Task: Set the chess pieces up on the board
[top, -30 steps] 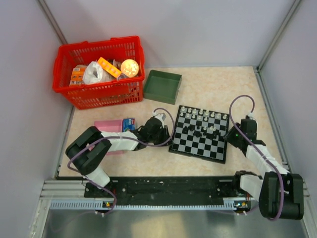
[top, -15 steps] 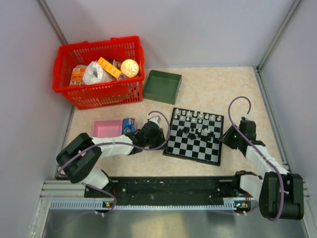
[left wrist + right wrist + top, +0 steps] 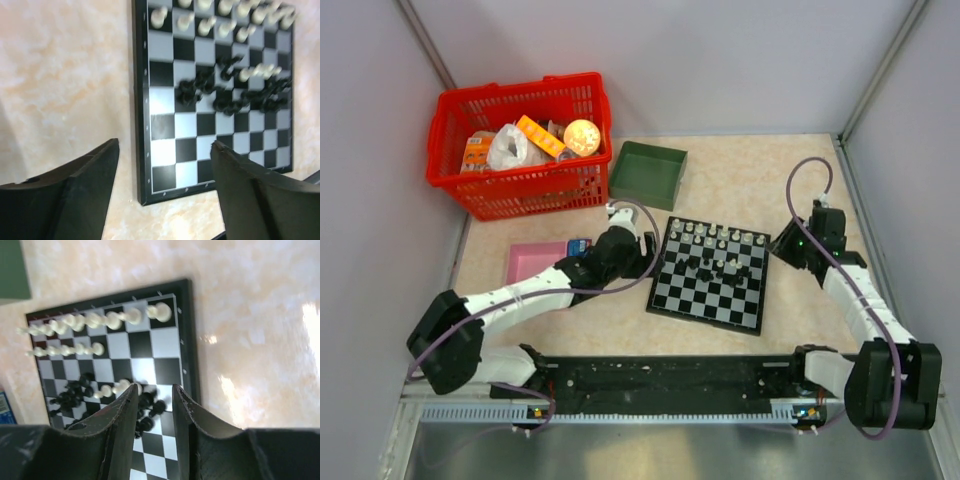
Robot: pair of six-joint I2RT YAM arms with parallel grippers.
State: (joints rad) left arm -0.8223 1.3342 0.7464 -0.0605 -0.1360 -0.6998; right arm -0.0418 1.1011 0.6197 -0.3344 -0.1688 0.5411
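The left gripper [image 3: 165,145] has its two dark fingers [image 3: 90,175] standing well apart with nothing between them. In its wrist view one corner of the board [image 3: 705,300] and its thin black rim lie in the gap below. Seen from above, this gripper is just off the board's left edge, over the bare table [image 3: 760,170]. The right gripper [image 3: 154,389] is off the opposite, right edge of the board. Its fingers are only a narrow slot apart, and no piece can be made out clamped between them, only the checks and some black pieces underneath. Ahead of both grippers, the black pieces [image 3: 192,90] crowd together around the middle squares in a loose clump, some seemingly tipped over, with a few pale ones mixed in. Past that clump, the white pieces [image 3: 115,319] stand in two rows along the board's far edge, the second row incomplete. Behind the left gripper, beside its forearm, sits a pink tray [image 3: 532,265] with a small blue box [image 3: 579,245] at its right end. Farther beyond that gripper is a green tray [image 3: 640,192]. Farthest of all, and off to its left, a red basket [image 3: 520,190] holds assorted items.
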